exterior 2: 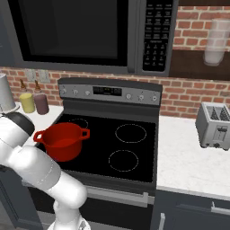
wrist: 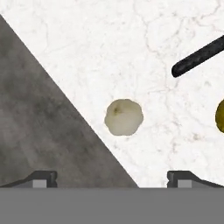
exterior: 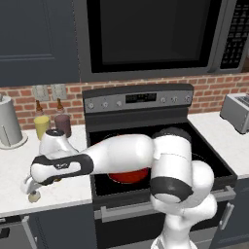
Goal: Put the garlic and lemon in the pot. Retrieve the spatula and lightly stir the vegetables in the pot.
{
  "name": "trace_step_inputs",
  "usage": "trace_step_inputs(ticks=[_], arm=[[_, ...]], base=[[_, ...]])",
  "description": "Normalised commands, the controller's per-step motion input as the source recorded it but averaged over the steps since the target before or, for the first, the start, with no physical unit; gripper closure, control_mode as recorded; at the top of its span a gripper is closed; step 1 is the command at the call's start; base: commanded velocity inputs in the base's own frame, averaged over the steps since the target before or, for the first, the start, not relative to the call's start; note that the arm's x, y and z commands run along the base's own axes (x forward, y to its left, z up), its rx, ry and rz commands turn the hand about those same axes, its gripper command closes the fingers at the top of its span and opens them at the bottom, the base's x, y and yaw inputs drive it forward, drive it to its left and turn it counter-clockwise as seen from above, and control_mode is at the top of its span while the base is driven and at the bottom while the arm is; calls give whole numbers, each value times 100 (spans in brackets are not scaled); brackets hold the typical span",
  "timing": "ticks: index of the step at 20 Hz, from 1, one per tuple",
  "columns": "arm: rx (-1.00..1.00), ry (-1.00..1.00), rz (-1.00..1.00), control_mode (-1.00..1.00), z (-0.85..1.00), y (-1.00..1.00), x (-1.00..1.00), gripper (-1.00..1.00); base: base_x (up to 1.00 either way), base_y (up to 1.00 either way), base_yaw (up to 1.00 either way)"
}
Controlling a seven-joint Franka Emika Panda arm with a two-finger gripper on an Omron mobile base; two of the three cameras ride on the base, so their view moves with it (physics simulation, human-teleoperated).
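Note:
The garlic point(wrist: 124, 117), a pale beige bulb, lies on the white marble counter straight ahead of my gripper point(wrist: 113, 179), which is open, its two tips wide apart on either side and not touching it. The dull yellow lemon point(wrist: 220, 116) peeks in at the right edge of the hand view. The spatula's black handle point(wrist: 199, 57) slants above it. In the left base view the gripper point(exterior: 29, 187) hangs low over the garlic point(exterior: 34, 197) near the counter's front edge. The red pot point(exterior 2: 63, 140) stands on the stove's front left burner, and my arm partly hides the pot point(exterior: 129, 175) in the left base view.
The counter's front edge runs diagonally beside the garlic, with dark floor point(wrist: 39, 122) beyond it. A yellow jar point(exterior: 42, 125), a purple jar point(exterior: 62, 124) and a paper towel roll stand at the back of the left counter. A toaster point(exterior 2: 214, 126) sits right of the stove.

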Motion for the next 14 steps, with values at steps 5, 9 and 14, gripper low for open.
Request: trace_step_inputs(ticks=[5,9,14], arm=[[-14,7,-43,-100,-41,70,10,-100],[-15,5,-40,-100,-15,45,35,-100],[-7,6,-34,-100,0,28,43,-100]], base=[[0,0,0],[0,0,0],[0,0,0]])
